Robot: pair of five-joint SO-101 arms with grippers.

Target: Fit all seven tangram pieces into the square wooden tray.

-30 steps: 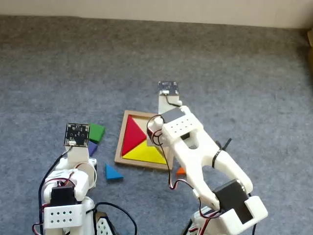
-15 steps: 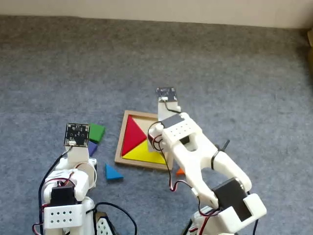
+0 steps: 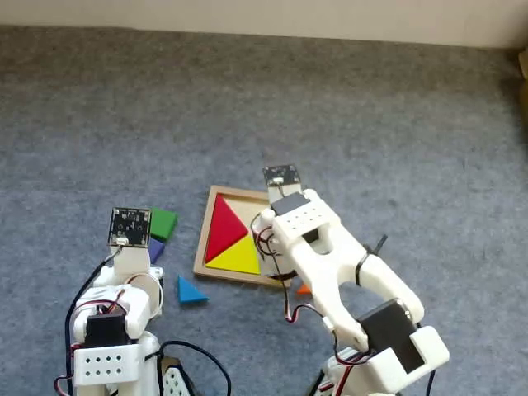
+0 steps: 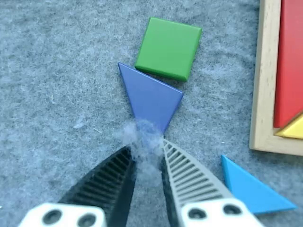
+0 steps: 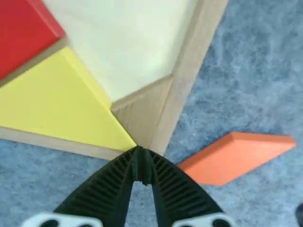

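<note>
The square wooden tray [image 3: 203,241] holds a red triangle, a yellow triangle and a small plain-wood triangle; the rest of its floor [image 5: 128,42] is bare. My right arm [image 3: 301,223] hangs over the tray's right side. Its gripper [image 5: 140,158] is shut on nothing, right at the tray's near corner beside the yellow triangle [image 5: 57,109]. An orange parallelogram [image 5: 232,156] lies on the carpet just outside that corner. My left gripper [image 4: 147,149] is narrowly open at the tip of a dark blue triangle [image 4: 151,97], which touches a green square [image 4: 168,48].
A light blue triangle [image 3: 191,290] lies on the grey carpet between the left arm [image 3: 130,227] and the tray, also near the tray rim [image 4: 262,80]. The orange parallelogram [image 3: 304,289] sits partly under the right arm. Open carpet stretches behind the tray.
The right arm has drawn back toward its base, bringing its shut gripper from farther over the tray to the near right corner. The left arm and the pieces have not moved.
</note>
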